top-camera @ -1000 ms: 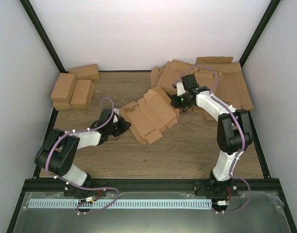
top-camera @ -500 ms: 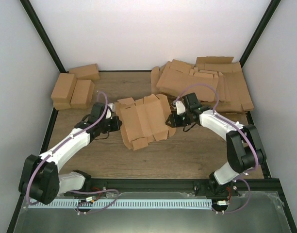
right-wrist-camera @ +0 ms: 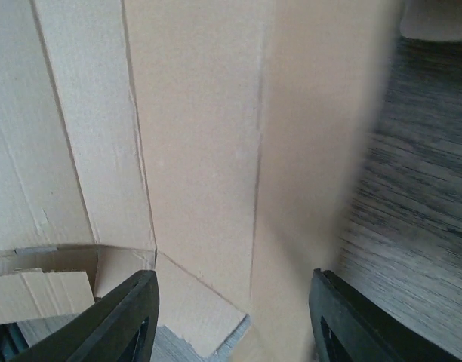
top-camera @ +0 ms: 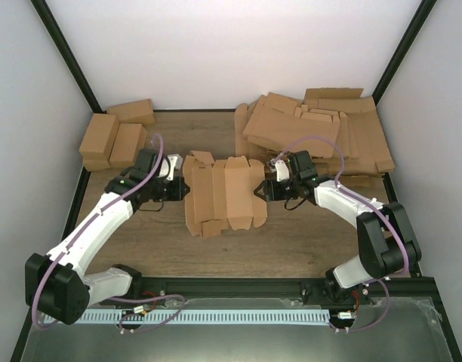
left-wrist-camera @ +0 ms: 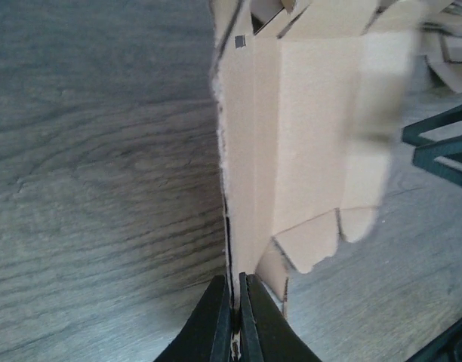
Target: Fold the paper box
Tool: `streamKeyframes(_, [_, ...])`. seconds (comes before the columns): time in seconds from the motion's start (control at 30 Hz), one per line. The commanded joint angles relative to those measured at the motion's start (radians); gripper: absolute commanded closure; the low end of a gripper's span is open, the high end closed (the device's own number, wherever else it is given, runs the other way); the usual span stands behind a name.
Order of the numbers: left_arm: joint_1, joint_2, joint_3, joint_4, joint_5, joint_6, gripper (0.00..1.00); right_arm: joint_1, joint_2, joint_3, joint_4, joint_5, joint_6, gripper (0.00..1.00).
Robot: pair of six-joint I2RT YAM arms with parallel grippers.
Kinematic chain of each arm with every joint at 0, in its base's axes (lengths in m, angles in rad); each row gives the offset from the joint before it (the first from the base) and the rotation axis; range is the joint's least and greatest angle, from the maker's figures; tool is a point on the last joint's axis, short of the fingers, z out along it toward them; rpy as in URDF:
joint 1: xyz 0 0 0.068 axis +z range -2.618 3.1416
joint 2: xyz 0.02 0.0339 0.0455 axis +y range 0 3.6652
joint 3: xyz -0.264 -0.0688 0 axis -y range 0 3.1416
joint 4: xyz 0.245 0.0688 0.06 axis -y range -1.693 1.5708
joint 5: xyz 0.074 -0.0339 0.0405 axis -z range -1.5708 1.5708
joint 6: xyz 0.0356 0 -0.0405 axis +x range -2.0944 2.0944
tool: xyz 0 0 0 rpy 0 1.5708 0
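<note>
A flat unfolded cardboard box blank [top-camera: 220, 194] is held up above the wooden table between the two arms. My left gripper [top-camera: 178, 188] is shut on the blank's left edge; in the left wrist view the fingers [left-wrist-camera: 216, 317] pinch the thin cardboard edge [left-wrist-camera: 238, 226]. My right gripper [top-camera: 267, 188] is at the blank's right edge, open; in the right wrist view its fingers [right-wrist-camera: 129, 317] stand wide apart over the cardboard panel [right-wrist-camera: 208, 166] without gripping it.
A pile of flat cardboard blanks [top-camera: 314, 128] lies at the back right. Three folded boxes [top-camera: 114, 136] stand at the back left. Black frame rails run along the table's edges.
The left gripper has risen. The blank has moved nearer and turned square between the grippers. The right gripper has opened and moved nearer at the blank's right edge.
</note>
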Motion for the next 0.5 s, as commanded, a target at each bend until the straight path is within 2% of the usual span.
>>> streamKeyframes(0.0, [-0.003, 0.037, 0.110, -0.110, 0.033, 0.067, 0.96, 0.019, -0.010, 0.014, 0.040, -0.042, 0.019, 0.44])
streamKeyframes(0.23, [-0.006, 0.023, 0.132, -0.092, 0.079, 0.132, 0.95, 0.032, -0.055, -0.043, 0.075, 0.032, 0.047, 0.42])
streamKeyframes(0.37, [-0.010, 0.050, 0.127, -0.098, 0.069, 0.144, 0.95, 0.032, -0.094, -0.059, 0.073, 0.166, 0.087, 0.31])
streamKeyframes(0.47, [-0.014, 0.059, 0.127, -0.103, 0.048, 0.149, 0.95, 0.032, -0.110, -0.055, 0.055, 0.256, 0.109, 0.17])
